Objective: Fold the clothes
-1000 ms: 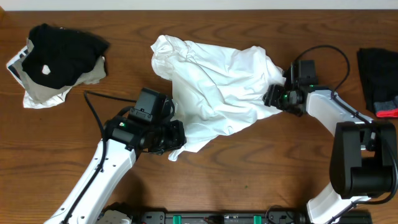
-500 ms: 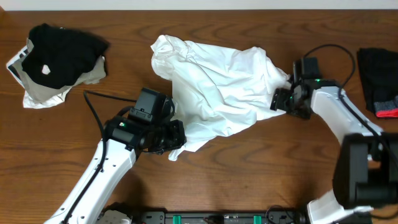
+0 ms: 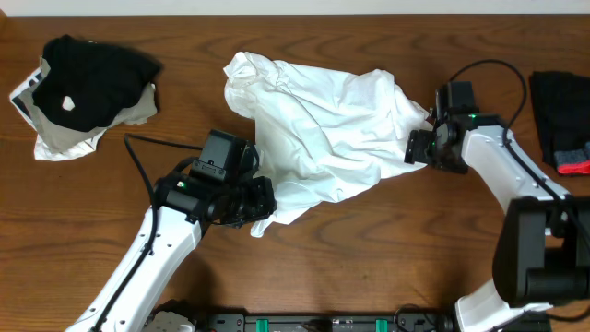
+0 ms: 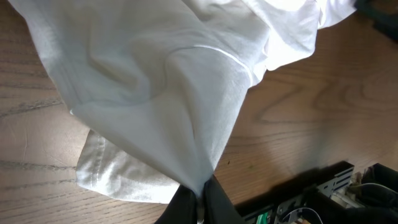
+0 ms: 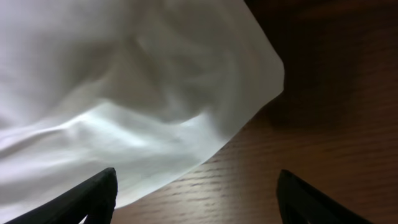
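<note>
The clothes, one crumpled white T-shirt, lie in a heap on the middle of the wooden table. My left gripper sits at the shirt's lower left edge. In the left wrist view its black jaws are shut on a pinched fold of the white cloth. My right gripper stands open just off the shirt's right edge. The right wrist view shows its two dark fingertips wide apart, with bare wood between them and the shirt's edge just ahead of them. No print shows.
A black garment with a white spot lies on pale cloth at the far left. A black garment with red trim lies at the right edge. A black cable runs behind my left arm.
My right gripper has opened wider and drawn slightly right, off the shirt's right edge. The left arm and its grip have not moved.
</note>
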You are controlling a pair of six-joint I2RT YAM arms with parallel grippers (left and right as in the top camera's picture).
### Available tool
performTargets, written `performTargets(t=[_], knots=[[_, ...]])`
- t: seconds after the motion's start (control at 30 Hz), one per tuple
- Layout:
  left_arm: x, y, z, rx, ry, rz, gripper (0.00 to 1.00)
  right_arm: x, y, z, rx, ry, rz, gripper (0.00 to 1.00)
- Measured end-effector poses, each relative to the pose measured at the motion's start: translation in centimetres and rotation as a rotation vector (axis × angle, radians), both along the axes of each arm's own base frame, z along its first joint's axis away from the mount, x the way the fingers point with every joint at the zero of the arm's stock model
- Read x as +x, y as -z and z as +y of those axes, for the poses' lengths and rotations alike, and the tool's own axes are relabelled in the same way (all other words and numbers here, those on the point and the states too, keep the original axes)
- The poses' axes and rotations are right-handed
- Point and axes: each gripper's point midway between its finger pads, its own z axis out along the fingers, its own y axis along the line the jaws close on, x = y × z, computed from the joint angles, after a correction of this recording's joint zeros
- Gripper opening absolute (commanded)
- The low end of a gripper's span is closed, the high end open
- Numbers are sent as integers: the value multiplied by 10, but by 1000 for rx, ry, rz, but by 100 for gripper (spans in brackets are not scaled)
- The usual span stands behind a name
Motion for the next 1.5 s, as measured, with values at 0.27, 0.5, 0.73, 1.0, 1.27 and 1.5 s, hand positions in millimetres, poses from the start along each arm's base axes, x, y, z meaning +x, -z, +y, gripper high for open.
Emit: performTargets(t=[0.27, 0.5, 0.73, 1.0, 1.27, 1.5], knots=[[0, 0, 0, 1, 6, -4, 6, 3, 5, -24, -38, 18, 0, 74], [0, 0, 0, 1, 6, -4, 6, 8, 6, -24, -26, 15, -19, 71], [0, 0, 0, 1, 6, -4, 6, 11, 14, -21, -7, 7, -12, 64], [0, 0, 0, 1, 6, -4, 6, 14, 14, -20, -5, 2, -23, 52], [0, 0, 0, 1, 6, -4, 6, 15, 13, -20, -4, 3, -27, 55], [0, 0, 0, 1, 7, -4, 6, 19, 12, -20, -4, 3, -46, 57]])
